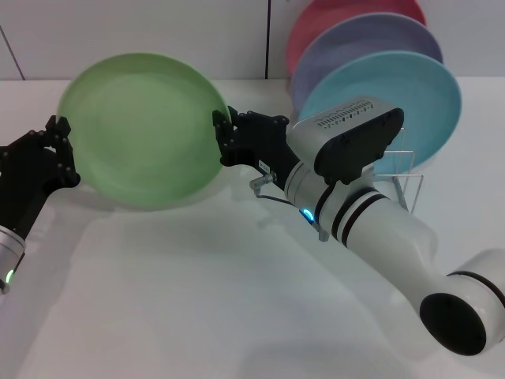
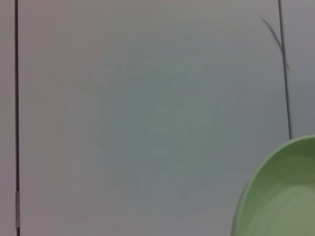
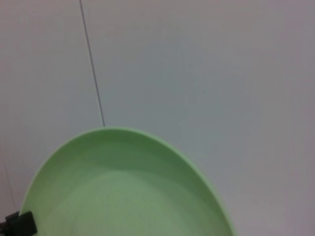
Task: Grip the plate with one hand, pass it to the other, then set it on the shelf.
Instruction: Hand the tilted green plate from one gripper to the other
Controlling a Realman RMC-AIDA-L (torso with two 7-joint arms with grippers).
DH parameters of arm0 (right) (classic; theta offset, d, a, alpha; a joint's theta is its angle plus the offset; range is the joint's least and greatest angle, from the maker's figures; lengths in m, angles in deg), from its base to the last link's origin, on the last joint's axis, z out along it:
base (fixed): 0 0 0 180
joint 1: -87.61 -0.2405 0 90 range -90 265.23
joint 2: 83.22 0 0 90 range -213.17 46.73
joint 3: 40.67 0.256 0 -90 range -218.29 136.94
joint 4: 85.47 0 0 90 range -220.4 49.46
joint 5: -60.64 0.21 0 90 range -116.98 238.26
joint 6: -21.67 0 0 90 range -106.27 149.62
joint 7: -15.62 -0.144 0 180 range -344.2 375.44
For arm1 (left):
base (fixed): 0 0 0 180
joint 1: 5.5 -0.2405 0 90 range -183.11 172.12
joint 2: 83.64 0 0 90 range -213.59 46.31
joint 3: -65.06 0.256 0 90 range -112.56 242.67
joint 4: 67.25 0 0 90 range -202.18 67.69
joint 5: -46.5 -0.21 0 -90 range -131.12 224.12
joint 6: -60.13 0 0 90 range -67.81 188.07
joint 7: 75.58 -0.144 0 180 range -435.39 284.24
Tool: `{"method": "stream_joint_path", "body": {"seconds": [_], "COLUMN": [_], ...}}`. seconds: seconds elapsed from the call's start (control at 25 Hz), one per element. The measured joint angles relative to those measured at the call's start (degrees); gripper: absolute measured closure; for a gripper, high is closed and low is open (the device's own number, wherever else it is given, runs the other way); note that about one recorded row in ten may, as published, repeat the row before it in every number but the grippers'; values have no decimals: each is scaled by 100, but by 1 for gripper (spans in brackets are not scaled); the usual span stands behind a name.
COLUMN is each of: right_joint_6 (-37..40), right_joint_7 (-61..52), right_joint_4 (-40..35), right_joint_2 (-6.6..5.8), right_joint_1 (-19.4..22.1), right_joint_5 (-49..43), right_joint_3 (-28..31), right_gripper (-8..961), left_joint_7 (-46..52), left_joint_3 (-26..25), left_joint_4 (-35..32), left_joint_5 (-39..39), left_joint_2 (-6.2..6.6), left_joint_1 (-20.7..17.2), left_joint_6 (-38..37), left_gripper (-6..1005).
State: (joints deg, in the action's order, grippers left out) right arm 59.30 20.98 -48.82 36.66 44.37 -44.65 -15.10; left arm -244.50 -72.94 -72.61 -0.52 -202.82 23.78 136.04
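A large round light-green plate (image 1: 142, 126) is held upright in the air above a white table (image 1: 197, 300), its face tilted toward the camera. Two black grippers meet it at opposite edges. The left gripper (image 1: 59, 146) sits at the plate's left rim, and the right gripper (image 1: 223, 134) sits at its right rim, so the plate spans the gap between them. Both appear clamped on the rim, though the exact finger contact on the left side is hard to make out. The right arm's white forearm (image 1: 379, 229) stretches across the lower right of the head view. Behind it, at the back right, a silver wire rack (image 1: 406, 178) holds a turquoise-blue plate (image 1: 410, 95), a lavender plate (image 1: 355, 39) and a pink plate (image 1: 316, 20) standing on edge. Each wrist view shows part of the green plate against a pale wall (image 2: 147, 98).
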Motion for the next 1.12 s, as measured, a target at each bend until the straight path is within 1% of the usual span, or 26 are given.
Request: {"method": "stream_joint_path", "body": {"seconds": [0.32,1.12], "right_joint_6": [1,21], "right_joint_7": [-3,-53], "right_joint_4": [0,-17], "right_joint_2": [0,0], "right_joint_1": [13,13], "right_joint_5": [6,9], "right_joint_3": [0,0], "right_gripper": [842,849], "left_joint_7": [0,0], "left_joint_3": [-44,1], "left_joint_4": [17,10], "left_joint_5": [0,1], "left_joint_2": [0,0], "left_joint_1": [-1,7], "left_joint_6": [-17,-18], "left_gripper": [969,968]}}
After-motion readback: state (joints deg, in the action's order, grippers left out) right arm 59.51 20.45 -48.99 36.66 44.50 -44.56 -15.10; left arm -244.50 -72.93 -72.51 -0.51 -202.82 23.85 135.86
